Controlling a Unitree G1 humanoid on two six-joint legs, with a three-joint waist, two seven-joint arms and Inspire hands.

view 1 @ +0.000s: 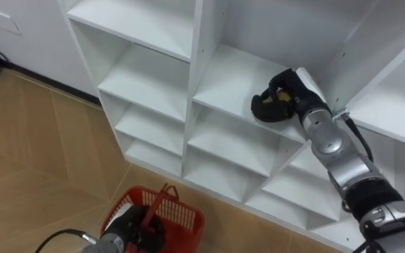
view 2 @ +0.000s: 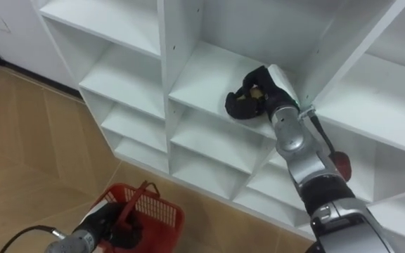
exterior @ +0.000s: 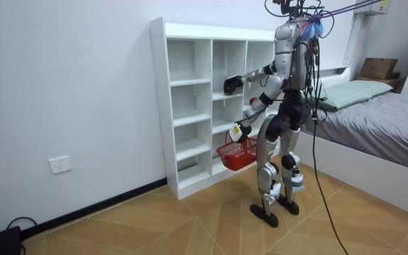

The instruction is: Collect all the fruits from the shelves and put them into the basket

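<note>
I stand at the white closet (view 1: 153, 70). My right hand (view 1: 273, 102) is inside one of its middle boxes, low on the shelf board. Its fingers (view 1: 262, 109) are curled tight into a ring. The fruit (view 1: 282, 93) sits inside that ring, between my thumb and my fingers. I can see just a bit of yellow. My left hand (view 1: 138, 228) is down low, curled round the handle of the red basket (view 1: 185, 214).

Yellowish fruit (view 1: 282, 94) largely hidden within right hand (view 1: 266, 107)
</note>
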